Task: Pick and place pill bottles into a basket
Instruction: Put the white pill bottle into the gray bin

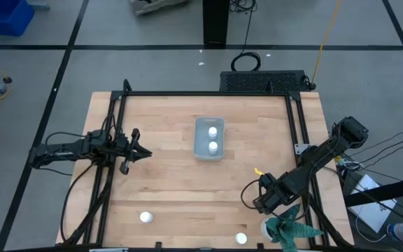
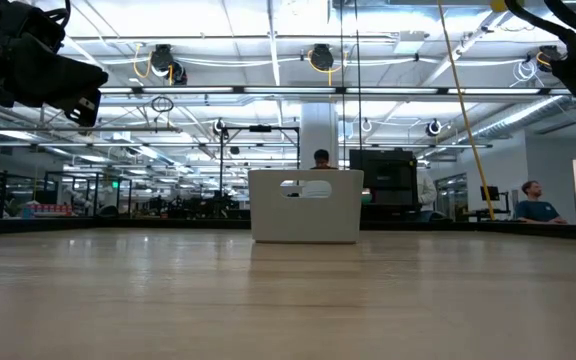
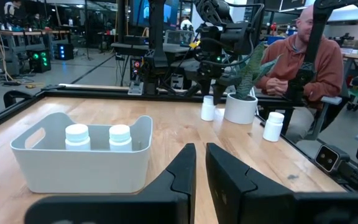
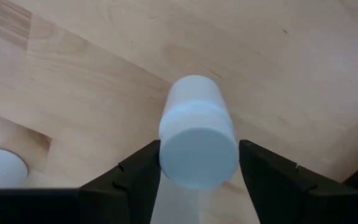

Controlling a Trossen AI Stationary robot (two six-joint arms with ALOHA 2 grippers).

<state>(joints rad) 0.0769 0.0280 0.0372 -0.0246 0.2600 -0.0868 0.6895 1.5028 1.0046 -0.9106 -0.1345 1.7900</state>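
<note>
The pale grey-blue basket stands mid-table with two white pill bottles in it; it also shows in the low view. My right gripper is near the table's front right, its fingers around another pill bottle. That bottle shows under the gripper in the left wrist view. Two more bottles stand near the front edge. My left gripper waits shut and empty to the left of the basket. My right gripper has the bottle's round cap pinched between its two fingers, one on each side. The fingers come from above, pointing down. The bottle is upright. Whether its base still rests on the table, I cannot tell.
A green spiky plant in a white pot stands right beside my right gripper at the front right corner. A black mesh pad lies past the far edge. A person in an orange top sits beyond the table's right side.
</note>
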